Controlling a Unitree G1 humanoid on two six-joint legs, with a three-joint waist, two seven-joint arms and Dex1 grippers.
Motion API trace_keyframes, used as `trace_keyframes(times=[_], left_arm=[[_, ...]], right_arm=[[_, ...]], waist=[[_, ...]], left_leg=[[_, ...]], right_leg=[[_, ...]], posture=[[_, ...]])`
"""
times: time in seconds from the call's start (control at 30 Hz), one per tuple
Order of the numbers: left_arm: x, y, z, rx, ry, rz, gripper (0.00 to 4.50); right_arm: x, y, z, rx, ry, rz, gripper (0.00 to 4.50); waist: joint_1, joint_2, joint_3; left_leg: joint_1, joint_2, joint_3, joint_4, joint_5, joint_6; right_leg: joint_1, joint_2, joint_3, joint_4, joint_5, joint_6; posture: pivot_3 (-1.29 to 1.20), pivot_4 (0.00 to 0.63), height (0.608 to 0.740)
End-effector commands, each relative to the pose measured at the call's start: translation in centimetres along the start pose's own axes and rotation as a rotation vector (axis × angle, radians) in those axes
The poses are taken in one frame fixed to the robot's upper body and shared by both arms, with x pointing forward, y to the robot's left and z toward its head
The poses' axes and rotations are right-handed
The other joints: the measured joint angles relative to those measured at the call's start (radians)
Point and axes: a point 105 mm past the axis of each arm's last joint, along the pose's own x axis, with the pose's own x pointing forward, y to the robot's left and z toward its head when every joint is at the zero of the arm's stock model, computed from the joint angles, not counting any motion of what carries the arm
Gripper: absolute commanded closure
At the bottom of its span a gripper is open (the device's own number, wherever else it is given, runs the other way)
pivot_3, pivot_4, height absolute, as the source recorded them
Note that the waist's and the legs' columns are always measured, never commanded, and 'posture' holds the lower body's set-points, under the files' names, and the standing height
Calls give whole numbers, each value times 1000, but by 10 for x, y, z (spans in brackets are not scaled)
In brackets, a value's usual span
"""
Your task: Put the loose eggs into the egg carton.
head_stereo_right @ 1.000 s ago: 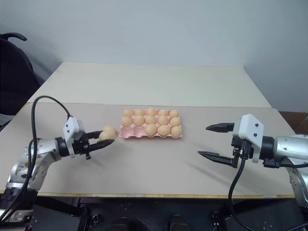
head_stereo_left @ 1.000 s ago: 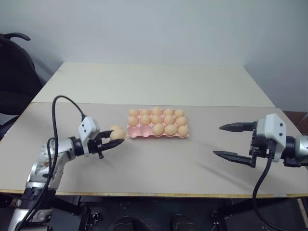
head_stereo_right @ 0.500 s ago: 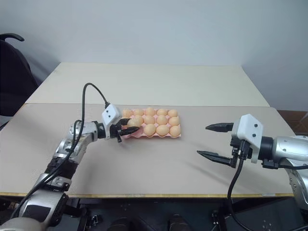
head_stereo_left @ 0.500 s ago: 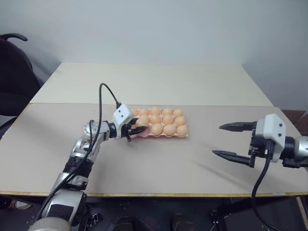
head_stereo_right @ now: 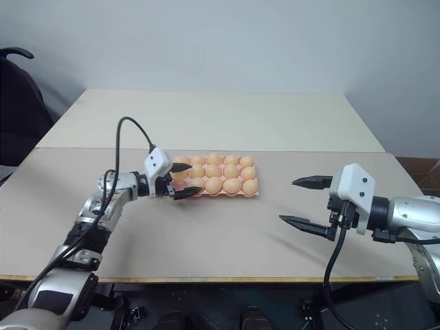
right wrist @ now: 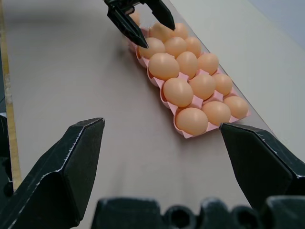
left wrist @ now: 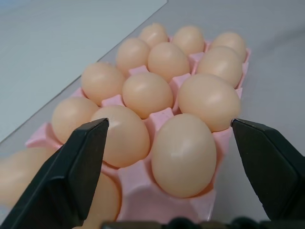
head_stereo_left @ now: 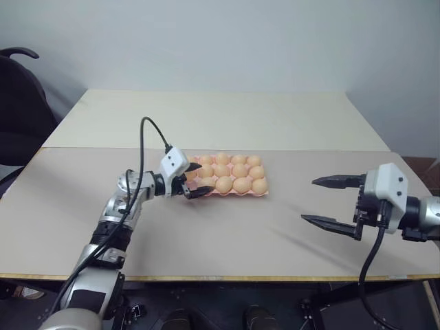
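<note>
The left gripper (head_stereo_left: 192,179) sits at the left short end of the egg carton (head_stereo_left: 227,193), its two black fingers (left wrist: 71,171) spread wide apart with nothing between them. In the left wrist view the near end of the carton lies straight ahead of the parted jaws, and the closest eggs (left wrist: 183,155) stand in the gap just past the fingertips, apart from both. One more egg shows low beside the left finger of that view, partly hidden, so whether it sits fully in its cup cannot be told.

The carton is a pale pink tray lying flat on the table (head_stereo_left: 227,240), its long axis running left to right across the robot's front, from the left gripper's tips away toward the right. Its three rows of five run along that axis. In the head views the eggs in the far row and the middle row can be counted, five and five, and the near row shows at least four; its left end cup is hidden behind the left gripper's fingers. The eggs stand with their blunt rounded tops up, all light orange-tan.

The right gripper (head_stereo_left: 330,201) hangs over bare table well to the right of the carton, pointing back toward it. Its jaws are also wide apart and hold nothing; in the right wrist view the whole carton lies far ahead between its two fingers (right wrist: 57,176).
</note>
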Motion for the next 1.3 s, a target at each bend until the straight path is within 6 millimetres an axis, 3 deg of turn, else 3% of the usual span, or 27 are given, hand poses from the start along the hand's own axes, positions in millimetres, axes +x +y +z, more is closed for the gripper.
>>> trace_keyframes(times=[0.03,0.27,0.37,0.57,0.73,1.07,1.3], left_arm=[[-35,7,27,37,-76,16,15],[-115,9,27,51,1,103,15],[-167,4,23,9,47,169,15],[-218,-17,14,-55,139,212,15],[-224,-22,10,-87,135,246,15],[-217,-21,11,-87,124,249,15],[-166,4,-12,-68,107,293,15]], right_arm=[[-2,-4,10,-36,-27,-12,0],[2,-5,8,-25,-39,6,0],[3,-8,6,-20,-39,18,0],[4,-13,3,-16,-40,35,0],[4,-15,3,-14,-40,42,0],[3,-15,3,-15,-38,38,0],[5,-15,6,-21,-49,29,0]], waist=[[-5,0,0],[-7,0,0],[-10,0,0],[1,0,0],[7,0,0],[-1,0,0],[10,0,0]], left_leg=[[0,0,0,0,0,0],[1,1,0,0,0,0],[1,1,1,0,0,0],[1,2,2,-1,0,0],[2,2,2,-1,0,0],[2,2,2,-2,0,0],[2,1,2,-1,0,0]], right_leg=[[0,0,0,0,0,0],[0,0,0,1,0,0],[0,0,0,0,0,0],[-1,0,0,0,0,0],[0,0,-1,0,-1,-1],[-1,0,0,0,-1,-1],[0,0,0,0,0,-1]], posture=[[0,150,740],[0,150,740],[0,150,740],[0,150,740],[0,150,740],[0,150,740],[0,150,740]])
